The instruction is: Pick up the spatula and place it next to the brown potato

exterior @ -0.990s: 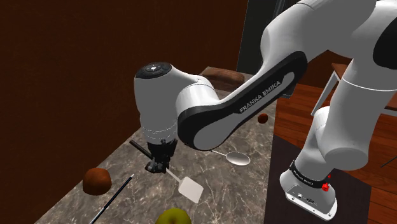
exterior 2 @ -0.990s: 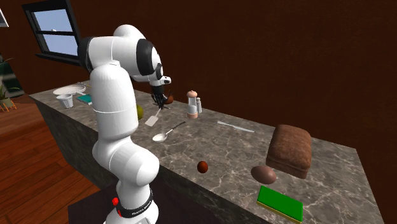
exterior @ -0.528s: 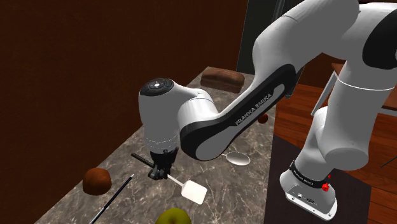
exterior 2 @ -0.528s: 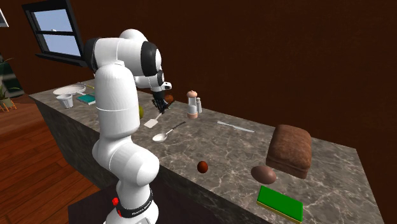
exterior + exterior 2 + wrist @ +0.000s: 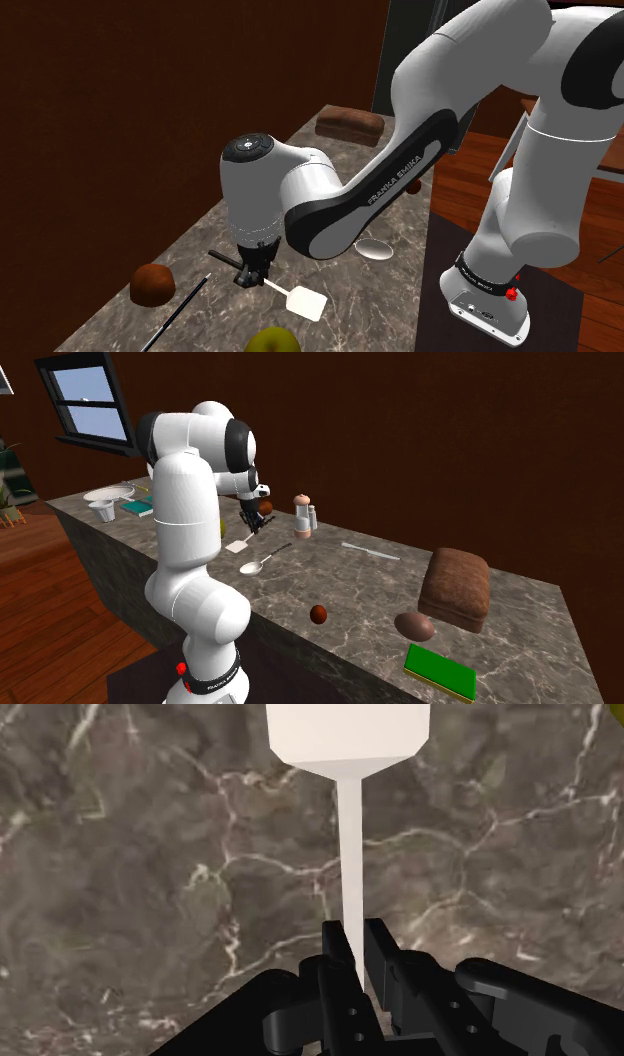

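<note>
Black two-finger gripper [image 5: 250,277] clamped tight on the thin handle of the flat white spatula [image 5: 303,301], square blade poking out ahead over the dark veined marble desk [image 5: 115,318], round brown lump [image 5: 152,284] close by, yellow-green fruit [image 5: 272,342] near the blade

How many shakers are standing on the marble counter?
2. A tall white shaker with a brown cap and a shorter pale shaker stand side by side at the back of the dark marble counter. The arm may hide others.
</note>
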You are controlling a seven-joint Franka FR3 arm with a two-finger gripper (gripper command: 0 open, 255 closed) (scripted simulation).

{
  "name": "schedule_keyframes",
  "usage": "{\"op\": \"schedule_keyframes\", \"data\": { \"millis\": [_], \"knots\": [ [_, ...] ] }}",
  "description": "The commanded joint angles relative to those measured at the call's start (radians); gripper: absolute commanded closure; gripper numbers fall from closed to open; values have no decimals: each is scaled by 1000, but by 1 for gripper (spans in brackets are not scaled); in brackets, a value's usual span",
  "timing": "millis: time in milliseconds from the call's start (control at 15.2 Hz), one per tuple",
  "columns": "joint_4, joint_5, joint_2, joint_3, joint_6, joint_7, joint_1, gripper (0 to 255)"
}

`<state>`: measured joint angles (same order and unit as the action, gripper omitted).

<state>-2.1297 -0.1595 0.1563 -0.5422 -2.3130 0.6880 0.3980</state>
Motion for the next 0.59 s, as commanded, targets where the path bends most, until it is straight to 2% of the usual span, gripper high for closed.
{"op": "schedule_keyframes", "data": {
  "millis": [0,66,396,528],
  "knots": [
    [0,0,0,0,0,0,0,255],
    [0,0,0,0,0,0,0,0],
    [0,0,0,0,0,0,0,0],
    [21,37,-45,-8,58,-25,-7,0]
  ]
}}
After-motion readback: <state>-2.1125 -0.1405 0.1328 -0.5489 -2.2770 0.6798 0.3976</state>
